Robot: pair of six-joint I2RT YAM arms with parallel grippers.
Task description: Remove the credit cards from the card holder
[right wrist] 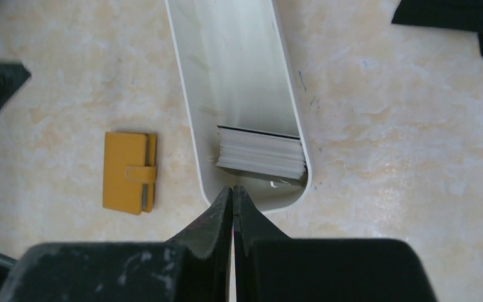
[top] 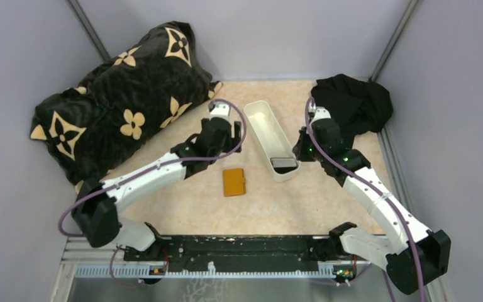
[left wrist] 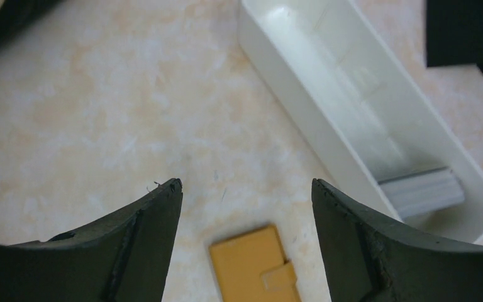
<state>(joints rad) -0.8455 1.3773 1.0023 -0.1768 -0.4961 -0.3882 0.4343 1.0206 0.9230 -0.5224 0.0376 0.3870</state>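
Observation:
The card holder [top: 233, 182], a small orange-tan wallet, lies closed and strap up on the table. It also shows in the left wrist view [left wrist: 255, 264] and the right wrist view [right wrist: 129, 172]. A stack of credit cards [top: 284, 165] lies in the near end of the long white tray [top: 261, 119], and also shows in the wrist views [right wrist: 261, 154] [left wrist: 422, 192]. My left gripper [top: 221, 133] [left wrist: 245, 185] is open and empty, above the table just beyond the wallet. My right gripper [top: 304, 151] [right wrist: 233, 189] is shut and empty, its tips at the tray's near end.
A black cushion with tan flower marks [top: 119, 107] fills the back left. A black cloth [top: 355, 100] lies at the back right, beside the tray. Grey walls close the back and both sides.

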